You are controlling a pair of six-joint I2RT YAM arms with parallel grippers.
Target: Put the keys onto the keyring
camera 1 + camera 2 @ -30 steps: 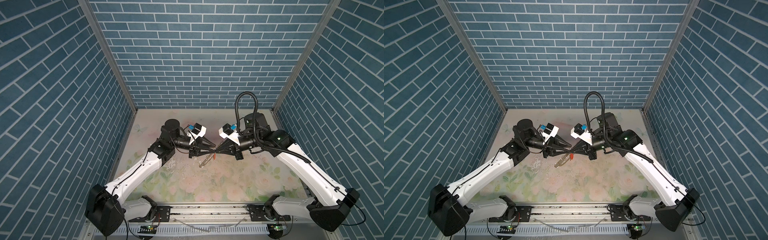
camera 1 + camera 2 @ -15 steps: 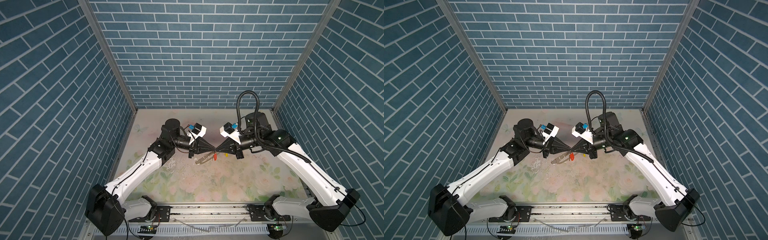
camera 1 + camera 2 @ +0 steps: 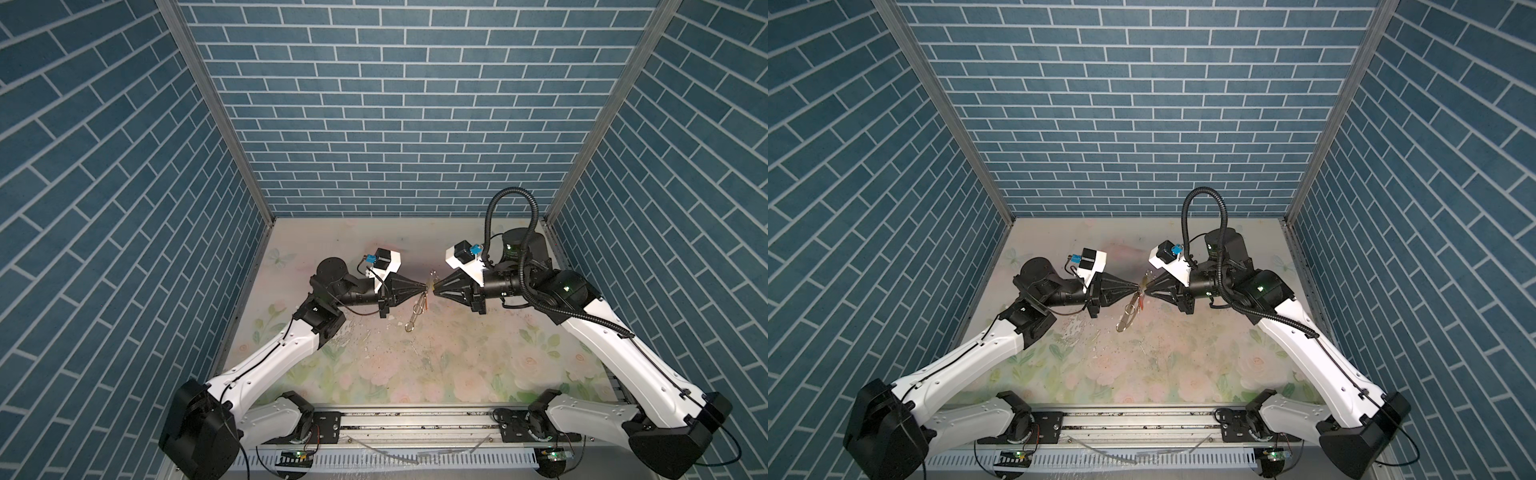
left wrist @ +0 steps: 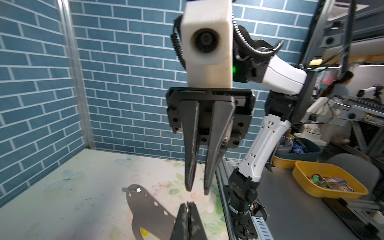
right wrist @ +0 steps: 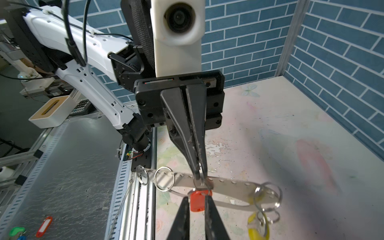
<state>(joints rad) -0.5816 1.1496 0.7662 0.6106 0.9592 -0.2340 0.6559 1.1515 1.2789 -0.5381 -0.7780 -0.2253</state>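
Both top views look steeply down from the front over the whole table (image 3: 457,365) (near-identical framing). The wrist cameras (image 4: 205,39) face each other closely, sharing the keyring (image 5: 228,185) between them.

In both top views the keyring (image 3: 417,311), trailing toward 7 o'clock, is unresolvably small. Left wrist view crops it; yellow tag (image 4: 143,231) mostly hidden.

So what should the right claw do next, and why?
Probably open a bit wider and back off. The left gripper is shut on the keyring, the red tag seems to hang from it, and the right gripper has its jaws slightly apart around that tag.
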